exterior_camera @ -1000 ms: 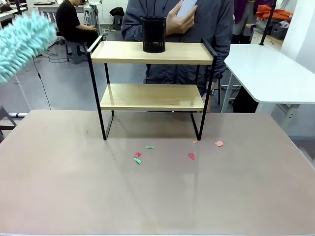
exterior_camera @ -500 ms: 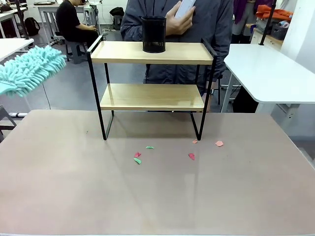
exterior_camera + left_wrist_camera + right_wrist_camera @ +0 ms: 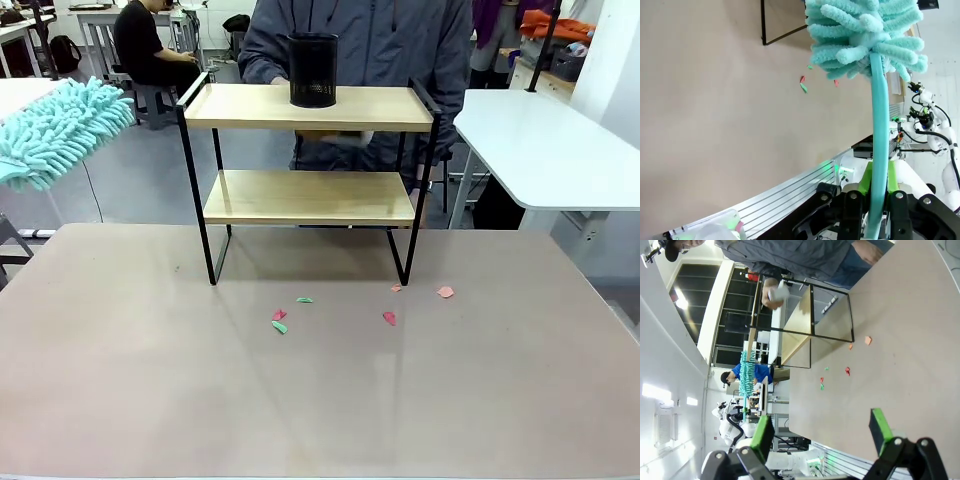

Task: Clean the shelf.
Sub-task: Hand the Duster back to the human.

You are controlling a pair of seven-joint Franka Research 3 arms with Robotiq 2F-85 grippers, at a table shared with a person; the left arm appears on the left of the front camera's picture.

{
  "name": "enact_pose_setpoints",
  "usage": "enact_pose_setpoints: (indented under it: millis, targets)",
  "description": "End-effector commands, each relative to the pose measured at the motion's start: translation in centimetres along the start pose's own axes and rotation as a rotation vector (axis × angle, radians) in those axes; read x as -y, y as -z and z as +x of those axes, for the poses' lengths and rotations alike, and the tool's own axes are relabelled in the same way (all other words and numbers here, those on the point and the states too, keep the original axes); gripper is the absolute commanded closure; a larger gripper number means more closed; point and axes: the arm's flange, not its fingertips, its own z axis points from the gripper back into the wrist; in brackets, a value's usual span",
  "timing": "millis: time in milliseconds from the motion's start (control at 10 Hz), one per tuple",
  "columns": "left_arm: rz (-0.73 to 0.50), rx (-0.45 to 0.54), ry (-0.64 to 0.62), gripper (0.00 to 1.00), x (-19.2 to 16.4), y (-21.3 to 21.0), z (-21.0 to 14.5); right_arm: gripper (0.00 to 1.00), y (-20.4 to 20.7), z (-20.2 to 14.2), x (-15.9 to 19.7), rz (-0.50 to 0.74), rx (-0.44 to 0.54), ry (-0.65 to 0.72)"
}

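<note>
The shelf [image 3: 310,197] stood at twelve o'clock on the table [image 3: 320,410], with a black mesh cup [image 3: 313,70] on its top board. The left gripper [image 3: 879,179] was clamped tight on the teal duster [image 3: 60,130], whose head hung off at ten o'clock. The right gripper [image 3: 821,429] had its fingers spread wide, holding nothing

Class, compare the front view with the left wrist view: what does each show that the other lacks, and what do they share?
The front view adds both wooden boards of the shelf, a black mesh cup on the top board, and a person standing behind it. The left wrist view adds the left end effector, shut on the handle of the teal duster. Shared: the duster's fluffy head, the coloured paper scraps on the brown table, and part of the shelf's black frame.
</note>
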Motion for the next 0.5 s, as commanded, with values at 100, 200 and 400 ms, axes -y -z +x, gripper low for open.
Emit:
enact_pose_setpoints:
  millis: [100,200,400]
  targets:
    - [0.000,0.000,0.000,0.89,0.0,0.0,0.0,0.00,0.0,0.0,0.0,0.000,0.000,0.000]
    - [-0.004,-0.030,0.107,0.89,2.8,1.3,0.2,0.00,0.1,1.0,-2.7,0.052,0.051,-0.092]
    - [-0.065,-0.023,0.340,0.89,10.7,1.1,-1.5,0.00,1.2,2.7,-9.5,0.111,0.046,-0.241]
